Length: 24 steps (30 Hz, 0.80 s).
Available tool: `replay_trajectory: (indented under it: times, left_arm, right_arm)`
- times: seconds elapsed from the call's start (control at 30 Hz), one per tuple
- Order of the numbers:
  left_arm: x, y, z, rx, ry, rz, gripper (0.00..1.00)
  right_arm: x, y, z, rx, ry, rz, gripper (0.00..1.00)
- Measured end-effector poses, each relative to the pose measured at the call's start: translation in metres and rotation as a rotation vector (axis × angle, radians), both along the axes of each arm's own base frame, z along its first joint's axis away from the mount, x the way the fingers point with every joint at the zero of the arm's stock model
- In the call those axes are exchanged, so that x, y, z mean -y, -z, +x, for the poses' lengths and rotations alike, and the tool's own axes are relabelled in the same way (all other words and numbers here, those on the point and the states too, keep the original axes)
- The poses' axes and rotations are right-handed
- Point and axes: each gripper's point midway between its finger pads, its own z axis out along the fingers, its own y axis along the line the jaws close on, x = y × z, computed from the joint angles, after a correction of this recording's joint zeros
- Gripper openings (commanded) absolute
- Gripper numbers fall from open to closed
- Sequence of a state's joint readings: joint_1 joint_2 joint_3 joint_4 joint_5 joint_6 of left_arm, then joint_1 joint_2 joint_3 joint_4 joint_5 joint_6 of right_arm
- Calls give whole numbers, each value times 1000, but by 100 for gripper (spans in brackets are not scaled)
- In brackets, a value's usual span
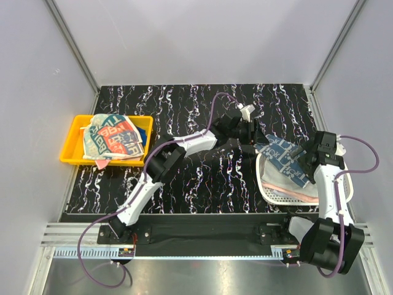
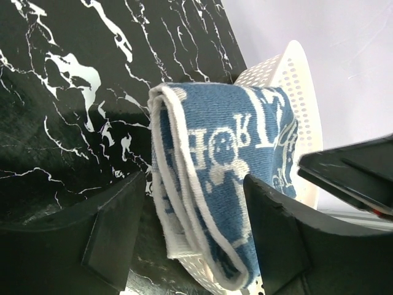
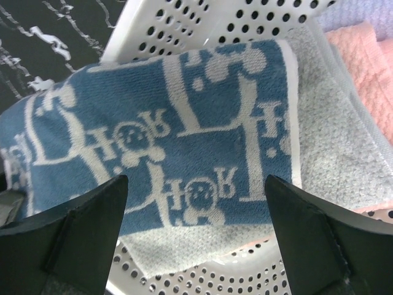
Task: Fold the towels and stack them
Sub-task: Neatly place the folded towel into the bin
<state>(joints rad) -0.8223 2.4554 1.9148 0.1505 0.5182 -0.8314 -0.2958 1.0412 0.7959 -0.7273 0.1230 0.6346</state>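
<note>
Two hands meet at the white mesh basket [image 3: 184, 24]. Your left hand [image 1: 253, 132] straddles the doubled edge of the blue patterned towel [image 3: 184, 123] draped over the rim, fingers apart and not yet pinching. Your right hand [image 3: 196, 184] hangs wide open above it. You're likely fetching this towel for folding: pinch the edge, lift it clear of the rim, and carry it to the bare worktop [image 1: 202, 178] beside the basket.
</note>
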Motion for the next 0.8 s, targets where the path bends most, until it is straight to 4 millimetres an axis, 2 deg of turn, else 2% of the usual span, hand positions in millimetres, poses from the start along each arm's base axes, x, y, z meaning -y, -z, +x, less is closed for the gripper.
replay_trajectory:
  times: [0.17, 0.47, 0.73, 0.8]
  left_arm:
    - [-4, 0, 0, 8, 2, 22, 66]
    - [-14, 10, 2, 11, 11, 89, 65]
    - [-17, 11, 4, 20, 14, 107, 63]
    - [-18, 11, 5, 22, 14, 108, 63]
  right_arm:
    - [7, 11, -5, -45, 36, -24, 97]
    - [20, 8, -13, -30, 137, -64, 93]
    - [26, 43, -21, -99, 195, -25, 92]
    - [26, 49, -21, -103, 197, -22, 87]
